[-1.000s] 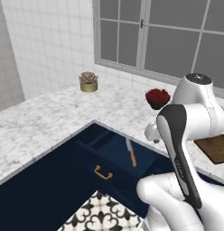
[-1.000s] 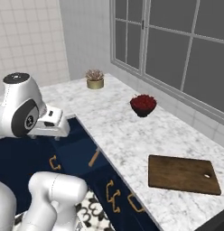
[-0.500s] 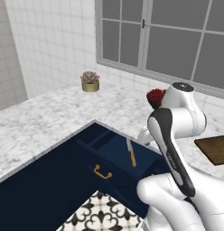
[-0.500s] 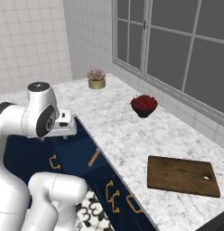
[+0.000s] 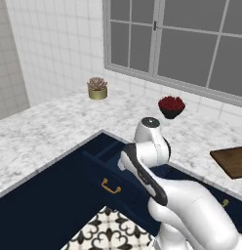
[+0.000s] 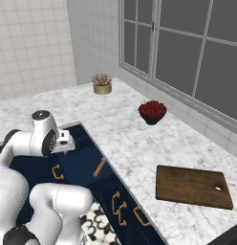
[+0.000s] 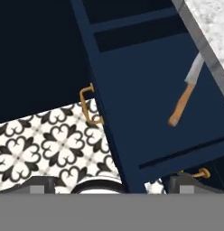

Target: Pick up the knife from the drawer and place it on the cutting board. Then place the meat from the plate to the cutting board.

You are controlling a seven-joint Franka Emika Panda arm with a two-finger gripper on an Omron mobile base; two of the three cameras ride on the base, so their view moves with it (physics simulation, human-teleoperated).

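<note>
Above the open navy box drawer (image 7: 145, 103), gripper (image 7: 107, 182) spread wide; centre over the tan-handled silver knife (image 7: 182, 104), then descend.

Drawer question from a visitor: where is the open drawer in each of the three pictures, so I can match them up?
Left base view: drawer at centre-left, partly behind the white arm, its gold handle facing the floor.
Right base view: drawer at lower left, beside the counter edge.
Hand view: drawer across the centre and right.
Shared landmark: the patterned floor tiles in front of the drawer.
</note>
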